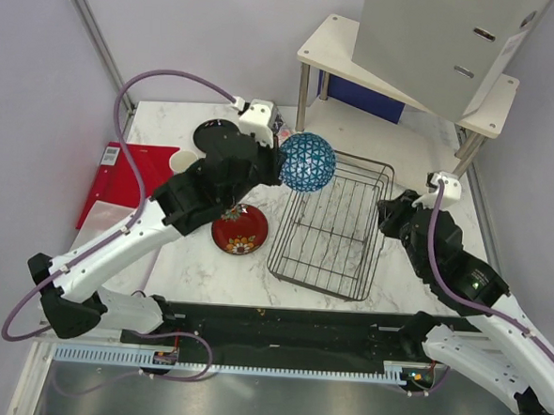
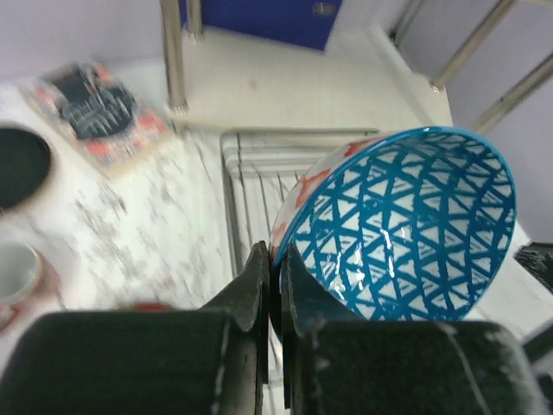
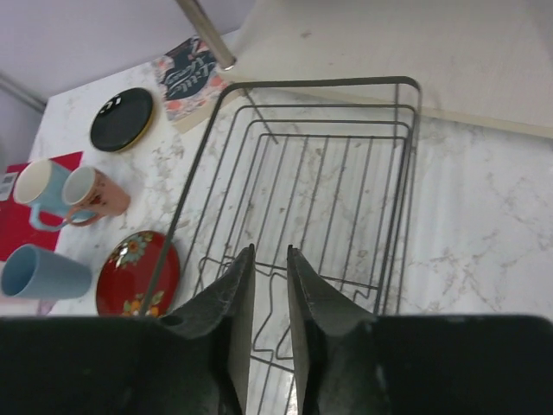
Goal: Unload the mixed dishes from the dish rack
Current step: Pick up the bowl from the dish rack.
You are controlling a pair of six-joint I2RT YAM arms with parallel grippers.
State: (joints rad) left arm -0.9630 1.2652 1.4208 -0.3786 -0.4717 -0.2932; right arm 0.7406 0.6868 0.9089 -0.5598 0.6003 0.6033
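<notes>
My left gripper [image 1: 279, 157] [image 2: 276, 251] is shut on the rim of the blue-and-white patterned bowl [image 1: 307, 161] [image 2: 406, 225]. It holds the bowl tilted in the air above the far left corner of the black wire dish rack [image 1: 337, 225] [image 2: 251, 164] [image 3: 346, 173]. The rack looks empty. My right gripper [image 1: 388, 214] [image 3: 270, 251] hangs over the rack's right side, its jaws a little apart with nothing between them. Left of the rack on the table are a dark red plate [image 1: 240, 230] [image 3: 138, 272], a black plate [image 1: 214, 133] [image 3: 123, 119], two light-blue cups [image 3: 43, 272] [image 3: 39, 186] and a pink mug [image 3: 91, 192].
A white two-tier shelf [image 1: 408, 65] with metal legs stands behind the rack. A patterned booklet [image 3: 190, 78] [image 2: 95, 108] lies by its leg. A red mat [image 1: 128, 175] lies at the left edge. My left arm covers the cups in the top view.
</notes>
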